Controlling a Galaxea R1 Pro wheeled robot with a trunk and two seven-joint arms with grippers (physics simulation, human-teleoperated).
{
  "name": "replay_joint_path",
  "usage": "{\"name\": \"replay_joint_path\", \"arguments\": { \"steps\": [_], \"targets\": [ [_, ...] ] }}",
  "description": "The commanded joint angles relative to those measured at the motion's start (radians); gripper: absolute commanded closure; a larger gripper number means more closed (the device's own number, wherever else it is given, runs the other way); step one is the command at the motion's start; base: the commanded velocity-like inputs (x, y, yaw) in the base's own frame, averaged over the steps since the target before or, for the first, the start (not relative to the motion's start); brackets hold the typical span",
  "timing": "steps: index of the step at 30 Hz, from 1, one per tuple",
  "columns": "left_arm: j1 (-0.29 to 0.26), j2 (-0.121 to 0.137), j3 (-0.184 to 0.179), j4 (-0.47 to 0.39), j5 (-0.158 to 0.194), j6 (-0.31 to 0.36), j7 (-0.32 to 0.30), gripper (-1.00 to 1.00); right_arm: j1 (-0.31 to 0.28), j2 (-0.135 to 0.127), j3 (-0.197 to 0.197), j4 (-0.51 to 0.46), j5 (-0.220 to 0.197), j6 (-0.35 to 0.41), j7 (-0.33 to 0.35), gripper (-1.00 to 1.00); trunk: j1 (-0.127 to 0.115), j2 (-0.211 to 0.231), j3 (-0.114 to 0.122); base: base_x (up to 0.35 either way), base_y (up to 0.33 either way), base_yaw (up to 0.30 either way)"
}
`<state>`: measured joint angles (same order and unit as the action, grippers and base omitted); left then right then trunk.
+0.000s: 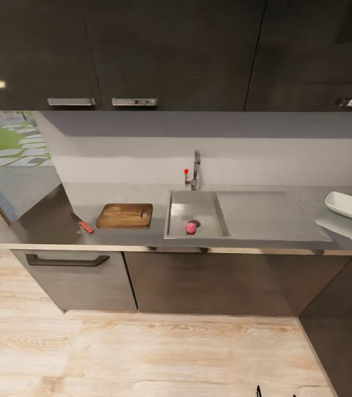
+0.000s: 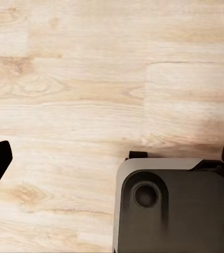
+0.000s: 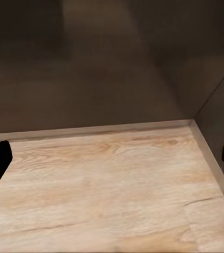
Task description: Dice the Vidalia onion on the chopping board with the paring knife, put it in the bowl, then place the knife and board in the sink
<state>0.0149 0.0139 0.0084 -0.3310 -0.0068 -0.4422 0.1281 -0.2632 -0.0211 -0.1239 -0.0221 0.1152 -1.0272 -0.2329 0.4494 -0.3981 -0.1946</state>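
A: Where's the onion?
B: Vidalia onion (image 1: 190,227), pinkish, lies in the sink (image 1: 177,223) basin, near the front wall, touching a dark drain spot. Faucet (image 1: 196,170) stands at the back edge of the sink.

A: Board and knife?
B: Chopping board (image 1: 124,215) lies flat on the counter (image 1: 54,220) just beside the sink's left rim, close to the front edge. Paring knife (image 1: 82,223), red handle, lies apart from the board on its left, angled toward the front edge. Bare counter beyond it up to the left corner.

A: Bowl?
B: White bowl (image 1: 350,205) sits at the far right end of the counter, well apart from the sink, with the drainboard (image 1: 264,212) between them.

A: Grippers?
B: Left gripper (image 2: 112,161): fingers apart, nothing between them, over wood floor (image 1: 143,353) and the robot base (image 2: 175,205). Right gripper (image 3: 112,158): fingers also apart, nothing held, pointing at floor where it meets the dark cabinet (image 3: 90,68) corner.

A: Room to move?
B: Open floor lies in front of the lower cabinets.
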Motion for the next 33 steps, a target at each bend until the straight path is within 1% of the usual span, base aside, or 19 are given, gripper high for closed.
{"name": "replay_joint_path", "arguments": {
  "steps": [1,11,20,33],
  "targets": [
    [0.0,0.0,0.0,-0.002,-0.001,-0.001,0.002,-1.0,-0.001,0.0,-0.008,0.001,0.011,-0.002,-0.003,-1.0,0.001,-0.002,-0.002,-0.004,-0.317,0.0],
    [0.0,0.0,-0.001,-0.002,-0.001,-0.001,0.002,-1.0,-0.001,0.001,-0.008,0.001,0.011,-0.002,-0.003,-1.0,0.001,-0.002,-0.002,-0.094,-0.298,0.0],
    [0.0,0.0,-0.001,-0.002,-0.001,-0.001,0.002,-1.0,-0.001,0.001,-0.008,0.001,0.011,-0.002,-0.003,-1.0,0.001,-0.002,-0.002,-0.048,-0.244,0.0],
    [0.0,0.001,-0.001,-0.002,-0.001,-0.001,0.002,-1.0,-0.001,0.001,-0.009,0.001,0.01,-0.002,-0.006,-1.0,0.001,-0.002,-0.002,-0.001,-0.022,-0.001]
  ]
}}
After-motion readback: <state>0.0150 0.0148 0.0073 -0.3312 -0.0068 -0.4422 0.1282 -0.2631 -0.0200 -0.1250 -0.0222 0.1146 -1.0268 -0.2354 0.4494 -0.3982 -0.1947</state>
